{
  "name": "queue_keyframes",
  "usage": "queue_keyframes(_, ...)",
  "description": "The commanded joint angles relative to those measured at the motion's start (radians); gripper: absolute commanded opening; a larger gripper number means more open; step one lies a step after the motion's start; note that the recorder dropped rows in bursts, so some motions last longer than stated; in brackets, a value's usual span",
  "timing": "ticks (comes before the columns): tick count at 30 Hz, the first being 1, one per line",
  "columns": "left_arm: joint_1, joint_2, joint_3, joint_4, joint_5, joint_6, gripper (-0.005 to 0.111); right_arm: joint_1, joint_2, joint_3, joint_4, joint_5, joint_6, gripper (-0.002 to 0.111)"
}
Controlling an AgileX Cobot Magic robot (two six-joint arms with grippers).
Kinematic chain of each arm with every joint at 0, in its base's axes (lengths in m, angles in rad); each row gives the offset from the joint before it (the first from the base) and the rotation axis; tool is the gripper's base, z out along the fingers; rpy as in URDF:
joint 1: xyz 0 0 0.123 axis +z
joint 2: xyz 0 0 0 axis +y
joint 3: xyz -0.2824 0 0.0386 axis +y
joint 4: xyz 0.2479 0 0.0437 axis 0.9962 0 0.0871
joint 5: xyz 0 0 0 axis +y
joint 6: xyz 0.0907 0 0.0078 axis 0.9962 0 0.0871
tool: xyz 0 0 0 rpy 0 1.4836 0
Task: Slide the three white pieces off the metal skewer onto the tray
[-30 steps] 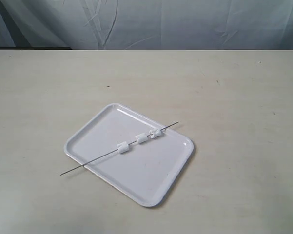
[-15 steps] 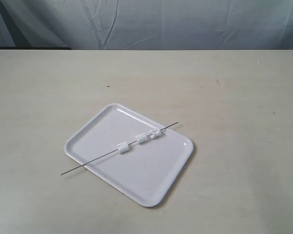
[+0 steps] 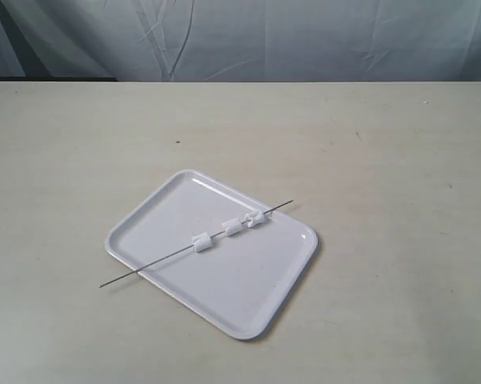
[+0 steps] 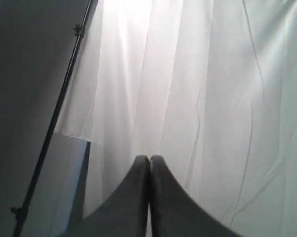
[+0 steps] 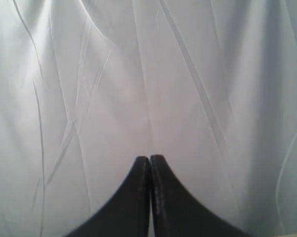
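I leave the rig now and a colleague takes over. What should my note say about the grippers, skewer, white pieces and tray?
Left gripper: shut, empty, facing the white curtain.
Right gripper: shut, empty, facing the curtain too.
Tray sits on the table; the metal skewer lies diagonally across it, both ends past the rim.
All three white pieces are threaded on the skewer, over the tray.
Done: nothing yet. Left: grasp the skewer, slide all three pieces onto the tray.

A wide, matte beige tabletop [image 3: 384, 160], marked with a few small dark specks, carries a flat rectangular glossy white plastic tray [image 3: 224, 296] set at an angle. A thin grey metal skewer [image 3: 160, 262] crosses the tray, its left tip reaching out over bare tabletop.
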Motion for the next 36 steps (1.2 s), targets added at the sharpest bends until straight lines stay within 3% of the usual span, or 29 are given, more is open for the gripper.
queue_keyframes(1, 0.003, -0.005, 0.001, 0.009, -0.061, -0.231, 0.0, -0.003, -0.006, 0.002, 0.0, -0.066, 0.207, 0.001)
queue_keyframes(3, 0.003, -0.005, -0.033, 0.053, -0.094, -0.329, 0.0, -0.003, -0.006, -0.004, 0.0, -0.124, 0.231, 0.001)
queue_keyframes(6, 0.003, 0.003, -0.161, 0.276, -0.104, -0.343, 0.0, -0.003, -0.006, -0.15, 0.0, -0.092, 0.213, 0.001)
queue_keyframes(11, -0.019, 0.195, -0.471, 0.668, -0.166, -0.343, 0.0, 0.031, 0.136, -0.514, -0.004, -0.031, 0.102, 0.001)
queue_keyframes(15, -0.084, 0.42, -0.716, 0.92, -0.152, -0.404, 0.0, 0.139, 0.395, -0.873, -0.033, 0.134, 0.075, 0.001)
queue_keyframes(17, -0.108, 0.53, -0.828, 1.131, -0.109, -0.582, 0.0, 0.212, 0.518, -1.041, -0.068, 0.33, 0.075, 0.001)
queue_keyframes(21, -0.121, 0.714, -0.958, 1.816, -0.168, -1.365, 0.0, 0.359, 0.759, -1.327, -0.071, 0.81, 0.016, 0.001)
queue_keyframes(22, -0.126, 0.758, -0.969, 1.896, -0.213, -1.5, 0.0, 0.387, 0.803, -1.378, -0.071, 0.888, -0.02, 0.001)
queue_keyframes(26, -0.126, 0.923, -0.936, 1.896, -0.426, -1.606, 0.0, 0.489, 1.009, -1.478, -0.019, 1.213, -0.238, 0.001)
queue_keyframes(29, -0.126, 1.043, -0.895, 1.896, -0.537, -1.644, 0.0, 0.546, 1.125, -1.476, 0.018, 1.329, -0.326, 0.001)
queue_keyframes(33, -0.126, 1.162, -0.797, 1.896, -0.579, -1.646, 0.0, 0.585, 1.268, -1.476, 0.036, 1.422, -0.368, 0.001)
queue_keyframes(36, -0.126, 1.25, -0.707, 1.896, -0.497, -1.568, 0.0, 0.585, 1.37, -1.476, 0.069, 1.491, -0.403, 0.001)
